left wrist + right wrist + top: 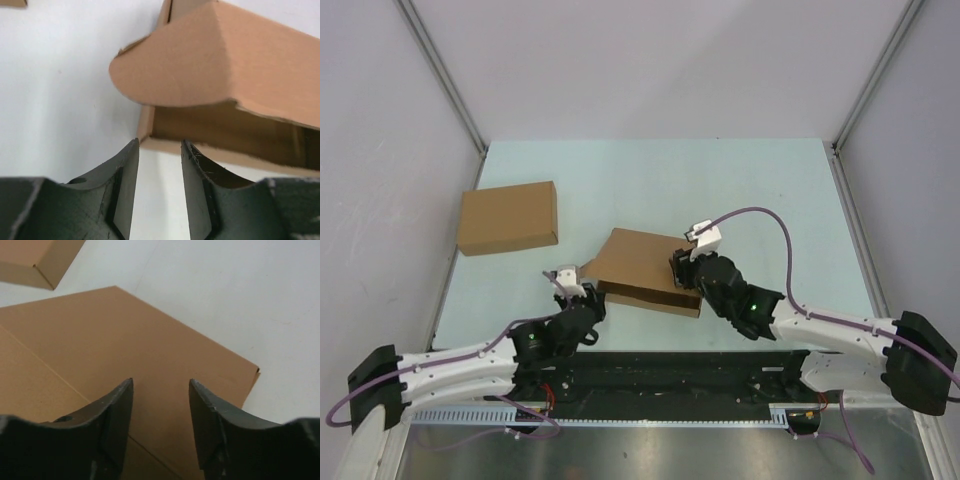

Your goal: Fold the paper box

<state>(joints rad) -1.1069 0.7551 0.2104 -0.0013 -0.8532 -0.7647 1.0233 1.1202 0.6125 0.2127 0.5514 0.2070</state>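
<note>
The brown die-cut cardboard paper box (642, 262) lies as a shallow box at the centre of the pale green table (770, 190). The left gripper (566, 279), parted and empty, is at the box's left corner. The right gripper (680, 268), parted and empty, is over its top panel.

No readable text, label, brand, number or sign appears in any view.

My left arm (450, 370) and right arm (840, 325) are white links joined by black housings, each trailing a purple cable (760, 209). A green light (753, 296) glows on my right wrist, below a white camera block (705, 236). My fingers (122, 190) are matte black, curved and finely scratched.
</note>
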